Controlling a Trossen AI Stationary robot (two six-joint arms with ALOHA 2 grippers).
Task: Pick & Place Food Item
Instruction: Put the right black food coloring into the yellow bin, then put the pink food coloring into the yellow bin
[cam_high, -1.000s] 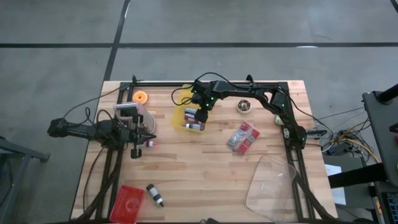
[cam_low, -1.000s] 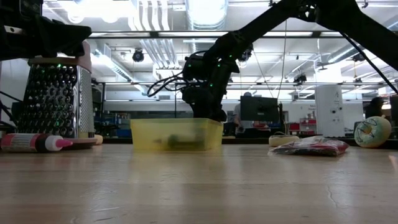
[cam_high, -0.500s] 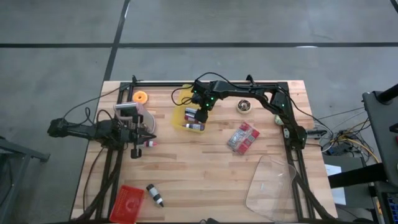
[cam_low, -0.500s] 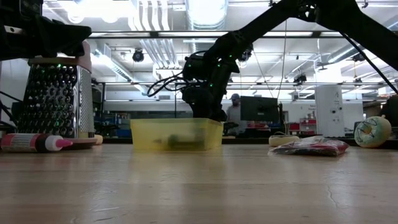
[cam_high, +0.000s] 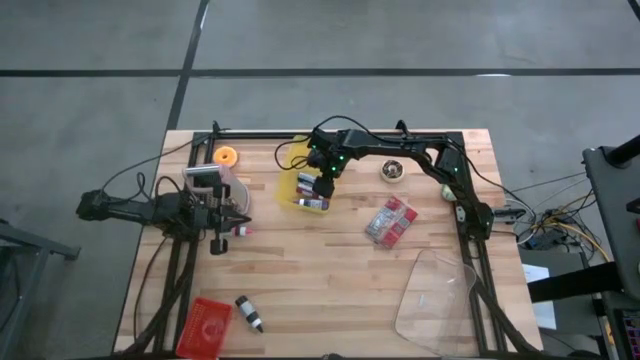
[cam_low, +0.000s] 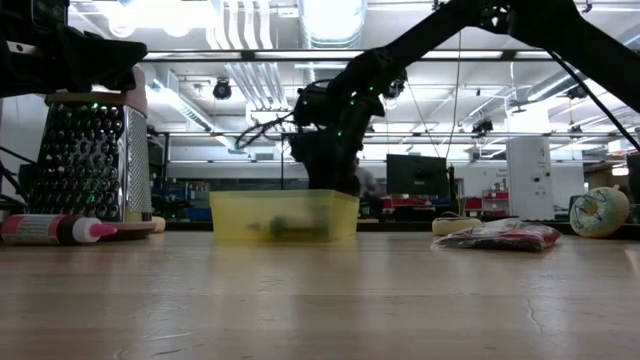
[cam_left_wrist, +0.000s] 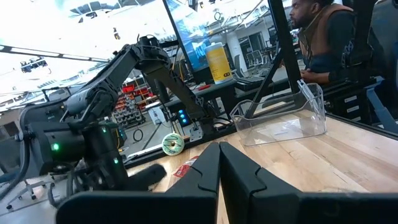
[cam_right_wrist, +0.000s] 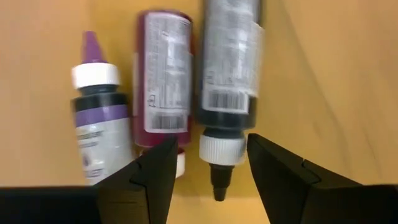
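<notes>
A yellow bin at the table's far middle holds three small bottles lying on their sides: a black one, a magenta one and a purple-capped one. My right gripper hangs open over the bin, pointing down. One finger stands on each side of the black bottle's white cap, and I see no touch. My left gripper is shut and empty at the table's left, beside a metal grater.
A pink-tipped bottle lies by the left gripper. A red packet and a tape roll lie right of the bin. An orange item is at far left. A clear container, a red box and a small bottle lie near.
</notes>
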